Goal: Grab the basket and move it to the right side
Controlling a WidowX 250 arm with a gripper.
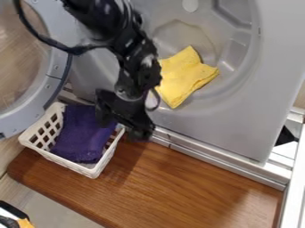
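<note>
The black gripper (125, 128) hangs over the right rim of the white basket, its fingers apart, one over the basket's inside and one just outside the rim. Whether it touches the rim I cannot tell. The basket (95, 170) stands upright on the left part of the brown wooden board, with lattice holes in its walls. A dark purple cloth (83, 138) lies inside it. The gripper covers the basket's upper right corner.
Behind the board stands a grey machine front (232, 129) with a round opening that holds a yellow cloth (182, 75). Its round door (56, 71) hangs open at the upper left. The wooden board (179, 178) extends right, to a white frame (292, 187).
</note>
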